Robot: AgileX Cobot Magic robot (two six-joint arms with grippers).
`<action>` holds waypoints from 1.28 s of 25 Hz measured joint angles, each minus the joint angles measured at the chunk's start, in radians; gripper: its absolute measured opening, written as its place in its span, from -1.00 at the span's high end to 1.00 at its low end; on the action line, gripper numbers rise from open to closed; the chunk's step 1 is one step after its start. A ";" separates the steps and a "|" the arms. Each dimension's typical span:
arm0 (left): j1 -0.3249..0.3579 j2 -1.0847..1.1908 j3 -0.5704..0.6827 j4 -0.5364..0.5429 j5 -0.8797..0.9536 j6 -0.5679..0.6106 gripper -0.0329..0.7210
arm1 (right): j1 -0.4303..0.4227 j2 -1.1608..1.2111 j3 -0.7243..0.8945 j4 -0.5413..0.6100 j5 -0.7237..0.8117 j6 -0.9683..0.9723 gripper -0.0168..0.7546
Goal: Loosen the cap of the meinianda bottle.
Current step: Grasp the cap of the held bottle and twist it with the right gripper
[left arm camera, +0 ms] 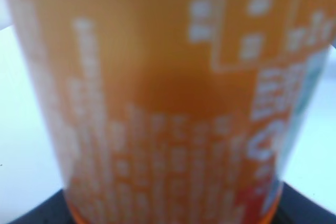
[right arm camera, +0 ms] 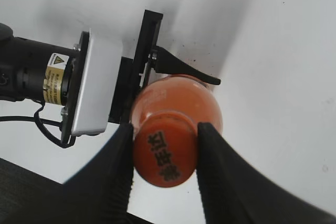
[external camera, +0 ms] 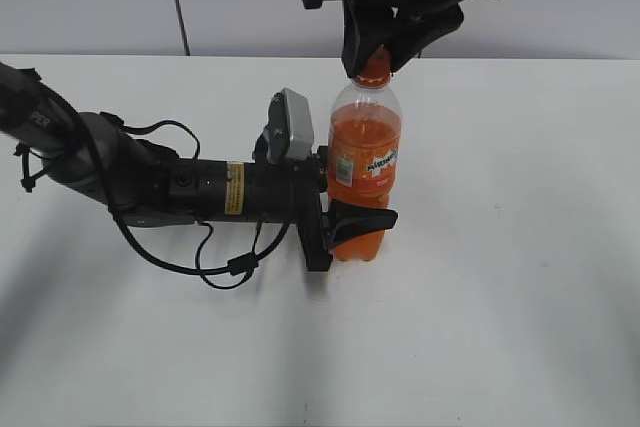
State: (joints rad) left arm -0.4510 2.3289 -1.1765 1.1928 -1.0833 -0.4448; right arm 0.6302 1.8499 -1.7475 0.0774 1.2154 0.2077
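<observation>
Two tools | left tool [external camera: 345, 222] clamps upright meinianda bottle [external camera: 365, 162] | right tool [right arm camera: 164, 156] pinches cap [right arm camera: 164, 154], cap pointing up

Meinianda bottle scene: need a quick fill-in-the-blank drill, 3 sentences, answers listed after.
1. The meinianda bottle stands ____ on the white table.
2. The right gripper has a finger on each side of the orange ____.
3. The left gripper holds the bottle by its ____ half, coming in from the side.

Missing words: upright; cap; lower
</observation>
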 joint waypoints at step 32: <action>0.005 0.000 0.000 0.018 -0.010 0.012 -0.13 | -0.005 0.000 0.000 0.049 0.008 -1.283 0.25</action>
State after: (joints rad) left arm -0.4461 2.3289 -1.1765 1.2111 -1.0929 -0.4325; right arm 0.6253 1.8498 -1.7475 0.1266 1.2233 -1.0749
